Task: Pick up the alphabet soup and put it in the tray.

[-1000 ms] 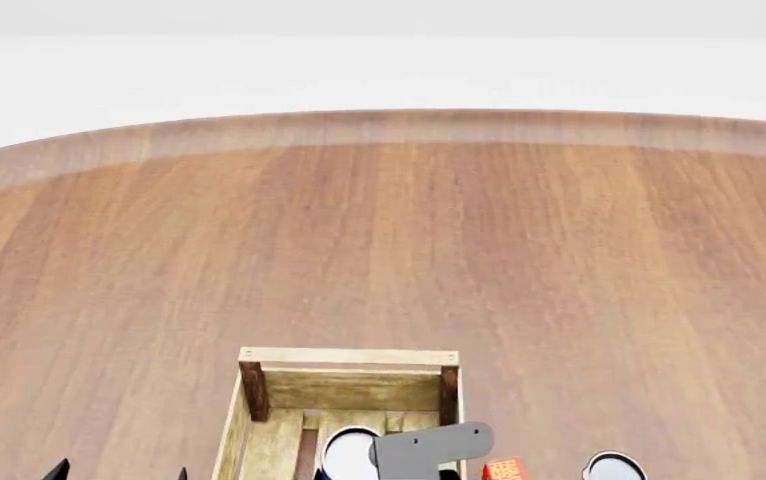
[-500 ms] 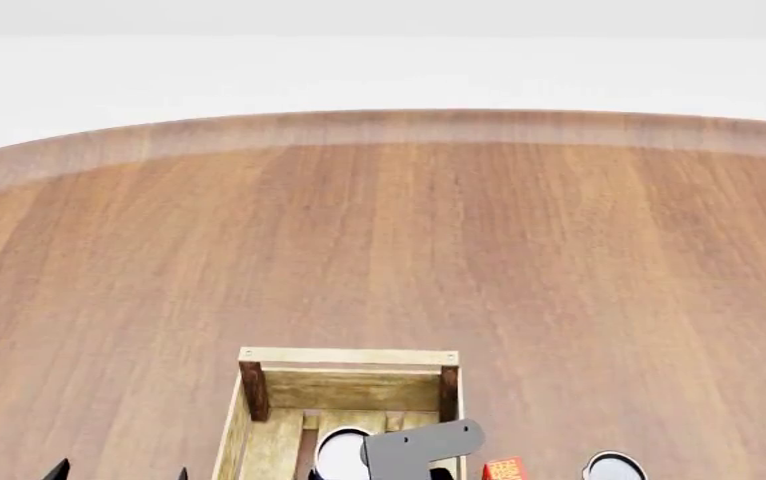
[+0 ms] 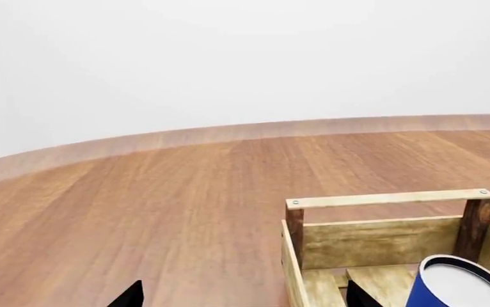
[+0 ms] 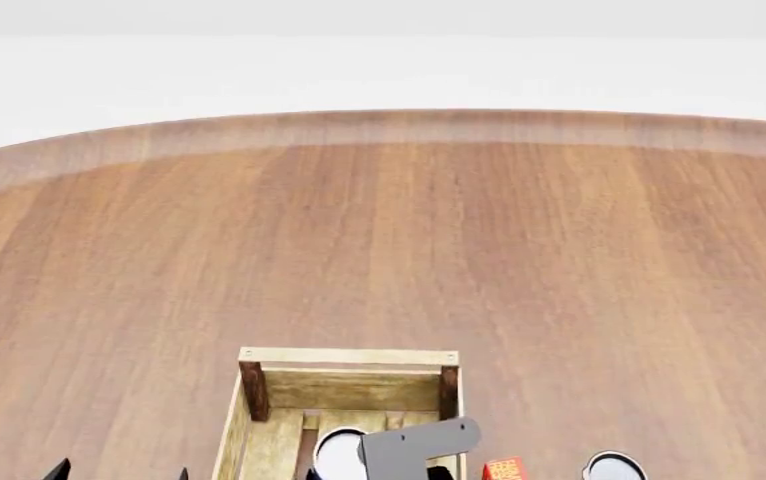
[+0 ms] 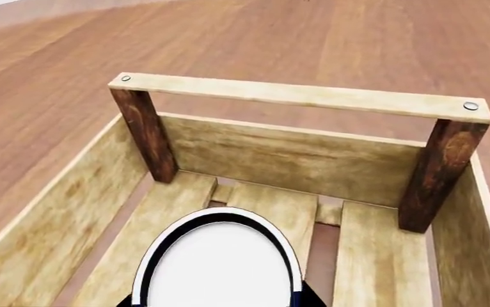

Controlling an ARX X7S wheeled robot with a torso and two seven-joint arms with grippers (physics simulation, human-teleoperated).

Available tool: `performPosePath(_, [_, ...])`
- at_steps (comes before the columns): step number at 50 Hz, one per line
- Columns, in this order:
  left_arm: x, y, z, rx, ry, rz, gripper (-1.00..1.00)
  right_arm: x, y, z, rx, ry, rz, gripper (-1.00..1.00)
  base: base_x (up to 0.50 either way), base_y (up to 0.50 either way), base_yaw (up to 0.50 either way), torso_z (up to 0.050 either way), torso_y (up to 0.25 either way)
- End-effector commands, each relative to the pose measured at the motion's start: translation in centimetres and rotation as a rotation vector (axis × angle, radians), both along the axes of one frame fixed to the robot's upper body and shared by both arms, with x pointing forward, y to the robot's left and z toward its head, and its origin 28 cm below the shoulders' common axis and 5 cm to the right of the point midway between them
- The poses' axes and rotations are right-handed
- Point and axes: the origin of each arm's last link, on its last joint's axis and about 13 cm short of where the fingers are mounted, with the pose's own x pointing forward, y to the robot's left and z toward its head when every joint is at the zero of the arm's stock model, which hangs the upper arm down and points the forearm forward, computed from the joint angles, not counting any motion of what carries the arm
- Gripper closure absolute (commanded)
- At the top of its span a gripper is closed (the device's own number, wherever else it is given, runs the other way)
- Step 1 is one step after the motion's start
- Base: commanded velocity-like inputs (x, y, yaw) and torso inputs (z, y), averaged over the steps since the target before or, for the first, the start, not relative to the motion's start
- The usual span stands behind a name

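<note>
The crate (image 4: 347, 357) stood on the table (image 4: 383, 250) at its near edge. The can (image 5: 219, 268) was within the crate's walls. One other can (image 4: 503, 469) stood right of the crate.

The round wooden table (image 4: 490, 250) bears the tray (image 4: 343, 358) and a red box (image 4: 502, 468)

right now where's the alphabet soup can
The alphabet soup is over the inside of the tray, seen in the right wrist view above the slatted floor, near the bottom middle of the head view, under the right arm.
</note>
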Motion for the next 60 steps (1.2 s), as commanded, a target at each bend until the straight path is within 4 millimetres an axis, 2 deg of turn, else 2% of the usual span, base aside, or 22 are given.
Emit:
performPosePath(1, [0.0, 0.0, 0.0, 0.0, 0.0, 0.0, -1.0, 0.5, 0.1, 0.6, -0.01, -0.028, 0.01, -1.0, 0.0, 0.0, 0.0, 0.0, 0.0])
performPosePath(21, [-0.1, 0.0, 0.0, 0.002, -0.003, -0.001, -1.0, 0.3, -0.3, 1.1, 0.009, -0.036, -0.012, -1.0, 0.0, 0.0, 0.0, 0.0, 0.0])
performPosePath(49, [0.0, 0.1, 0.2, -0.002, -0.006, 0.013, -1.0, -3.0, -1.4, 6.0, 0.062, -0.169, -0.026, -1.0, 0.0, 0.0, 0.0, 0.0, 0.0])
performPosePath(60, [0.0, 0.3, 0.6, 0.008, -0.022, 0.047, -1.0, -4.5, -2.0, 8.2, 0.095, -0.284, -0.073, -1.0, 0.0, 0.0, 0.0, 0.0, 0.0])
